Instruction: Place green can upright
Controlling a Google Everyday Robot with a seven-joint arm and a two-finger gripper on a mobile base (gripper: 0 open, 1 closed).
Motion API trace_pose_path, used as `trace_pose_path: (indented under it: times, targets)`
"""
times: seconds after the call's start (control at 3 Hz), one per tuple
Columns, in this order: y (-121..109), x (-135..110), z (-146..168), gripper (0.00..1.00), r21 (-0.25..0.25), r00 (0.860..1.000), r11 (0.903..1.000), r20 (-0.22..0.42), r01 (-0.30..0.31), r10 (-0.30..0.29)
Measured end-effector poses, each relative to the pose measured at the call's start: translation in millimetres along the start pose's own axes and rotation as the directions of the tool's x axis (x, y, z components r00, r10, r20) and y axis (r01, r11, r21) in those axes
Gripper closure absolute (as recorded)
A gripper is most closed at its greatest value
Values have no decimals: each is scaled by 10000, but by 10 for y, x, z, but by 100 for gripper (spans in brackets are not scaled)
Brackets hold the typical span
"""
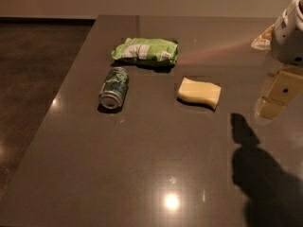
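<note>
The green can (114,87) lies on its side on the dark table (142,164), left of centre, with its silver end facing the front. It is green with white patterning. My gripper (278,94) hangs at the right edge of the view below the white arm housing (289,30). It is well to the right of the can, apart from it and holding nothing that I can see.
A crinkly green-and-white snack bag (147,50) lies just behind the can. A yellow sponge (199,93) lies between the can and the gripper. The table's left edge runs close to the can. The arm's shadow falls on the front right.
</note>
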State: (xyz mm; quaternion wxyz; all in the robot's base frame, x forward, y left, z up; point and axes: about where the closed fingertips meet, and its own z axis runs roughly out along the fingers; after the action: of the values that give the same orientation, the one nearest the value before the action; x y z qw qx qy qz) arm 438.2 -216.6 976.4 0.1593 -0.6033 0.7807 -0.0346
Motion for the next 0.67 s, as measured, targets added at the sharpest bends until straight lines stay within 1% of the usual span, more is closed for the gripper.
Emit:
trace_pose_path:
  times: [0.33, 0.67]
  targets:
    - [0, 0, 0, 0, 2, 10000, 10000, 1, 0, 0]
    - [-38, -119, 31, 0, 69, 9993, 9994, 144, -338, 337]
